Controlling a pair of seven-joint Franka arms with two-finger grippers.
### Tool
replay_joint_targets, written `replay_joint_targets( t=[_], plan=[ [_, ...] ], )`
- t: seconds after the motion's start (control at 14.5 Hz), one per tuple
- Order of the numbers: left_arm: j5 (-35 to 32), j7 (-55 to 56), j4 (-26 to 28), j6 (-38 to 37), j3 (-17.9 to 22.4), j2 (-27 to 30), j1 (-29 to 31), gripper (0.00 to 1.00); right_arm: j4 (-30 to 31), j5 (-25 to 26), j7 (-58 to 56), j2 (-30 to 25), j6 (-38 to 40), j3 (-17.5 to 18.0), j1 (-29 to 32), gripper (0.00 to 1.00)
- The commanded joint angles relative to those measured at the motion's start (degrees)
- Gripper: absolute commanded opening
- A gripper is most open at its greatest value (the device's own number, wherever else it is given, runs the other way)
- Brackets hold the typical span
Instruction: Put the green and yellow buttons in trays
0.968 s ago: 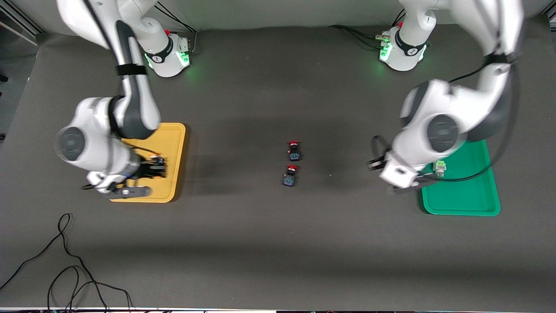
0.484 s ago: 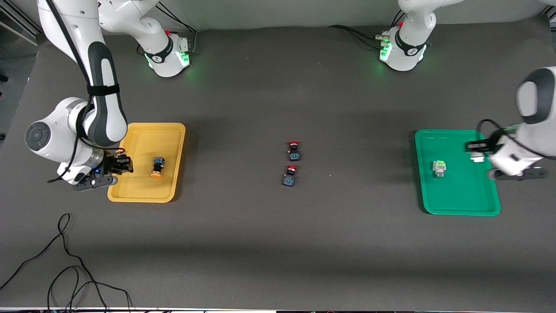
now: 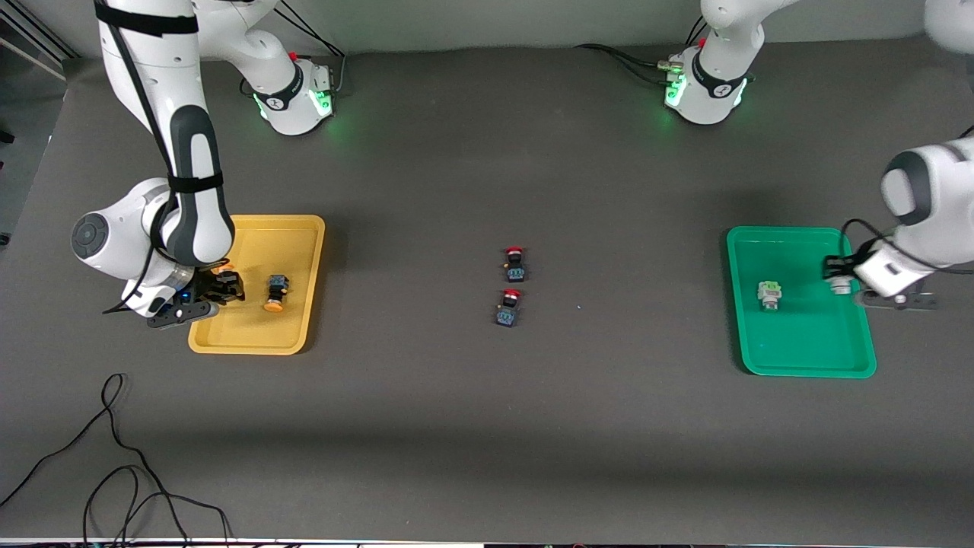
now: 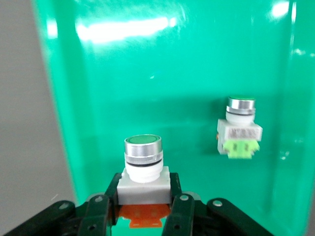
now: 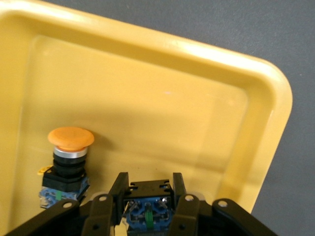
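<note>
The yellow tray (image 3: 259, 335) lies at the right arm's end and holds one yellow-capped button (image 3: 275, 293), which also shows in the right wrist view (image 5: 69, 162). My right gripper (image 3: 223, 286) is over this tray (image 5: 147, 98), shut on a second black-blue button (image 5: 150, 199). The green tray (image 3: 799, 342) lies at the left arm's end and holds a whitish button with a green block (image 3: 769, 294), also seen in the left wrist view (image 4: 238, 129). My left gripper (image 3: 837, 281) is over this tray (image 4: 147, 73), shut on a whitish button with an orange block (image 4: 143, 167).
Two red-capped black-blue switches (image 3: 515, 263) (image 3: 508, 307) lie on the dark table's middle, one nearer to the front camera than the other. A black cable (image 3: 114, 472) trails on the table near the front edge at the right arm's end.
Both arms swung toward their table ends. In the last half second the right gripper shifted inward over the yellow tray and the left gripper moved over the green tray's outer edge, each holding its button.
</note>
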State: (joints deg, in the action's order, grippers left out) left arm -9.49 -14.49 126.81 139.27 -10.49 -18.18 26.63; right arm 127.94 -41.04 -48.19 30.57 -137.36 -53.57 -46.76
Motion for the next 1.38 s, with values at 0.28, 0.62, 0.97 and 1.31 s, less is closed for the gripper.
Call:
replay_joint_targets(
  t=[0.28, 0.62, 0.97, 1.31],
  plan=[
    [-1.93, -1.07, -4.36, -1.95, 0.29, -3.35, 0.0, 0.79, -1.55, -2.02, 1.41, -2.52, 1.3, -0.66, -0.96, 1.0],
    [-1.58, -2.56, -24.9, -31.02, -0.32, -2.73, -0.27, 0.97, -12.34, 2.96, 12.57, -4.11, 17.97, -7.76, -3.85, 1.0],
    [-0.53, -2.56, -41.01, -51.79, -3.56, -0.72, -0.27, 1.0, -24.83, 8.17, 21.46, -4.29, 37.05, -18.82, -9.91, 1.0],
    [3.78, 2.95, -41.47, -58.49, -7.0, 7.54, -2.1, 1.0, -35.45, 13.88, 25.15, -4.11, 53.3, -39.39, -24.6, 1.0]
  ],
)
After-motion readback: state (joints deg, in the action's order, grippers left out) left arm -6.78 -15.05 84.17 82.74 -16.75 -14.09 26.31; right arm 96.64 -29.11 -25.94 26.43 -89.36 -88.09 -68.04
